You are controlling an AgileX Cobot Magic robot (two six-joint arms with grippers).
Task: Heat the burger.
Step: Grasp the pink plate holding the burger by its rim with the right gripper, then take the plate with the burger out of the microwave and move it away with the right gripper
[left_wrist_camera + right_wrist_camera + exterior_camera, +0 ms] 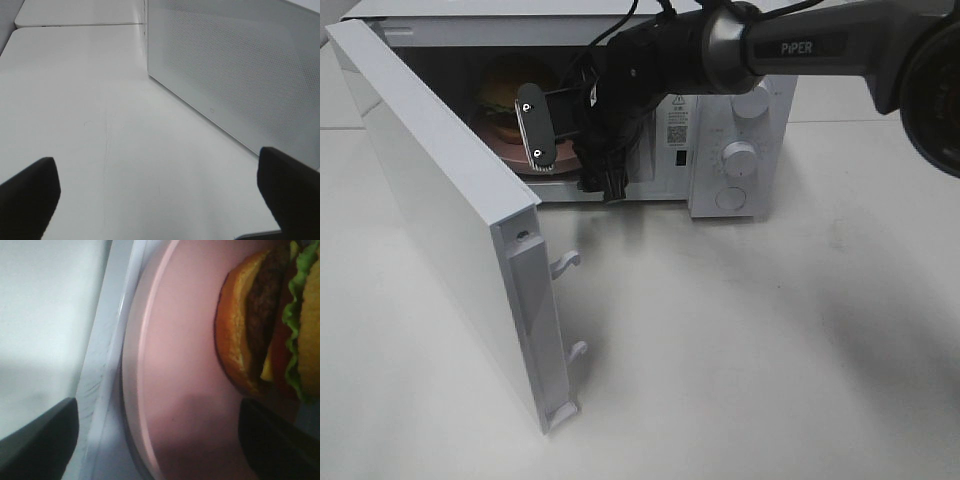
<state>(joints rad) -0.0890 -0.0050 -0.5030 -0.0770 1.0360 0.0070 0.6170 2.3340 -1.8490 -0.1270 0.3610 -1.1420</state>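
Between the dark fingers of the right gripper, which stand wide apart and clamp nothing: the near rim of a round pink plate; contact between either finger and the plate cannot be told. On that plate, toward the side away from the gripper: the burger, glossy golden-brown bun, dark brown patty, green lettuce frill, with a yellow and a red layer showing at its edge. Plate and burger sit inside the cavity of a white box-shaped microwave oven. Black right arm, lettered PIPER, reaches into the cavity mouth from the upper right of the high view. Oven control panel, right of the cavity: two round white knobs, one above the other, and a round button below. White oven door: swung open to the left, two hook latches on its free edge. Oven stands on an off-white table. Left gripper: dark fingers wide apart, empty, above the table, near a white panel with a fine dot pattern.
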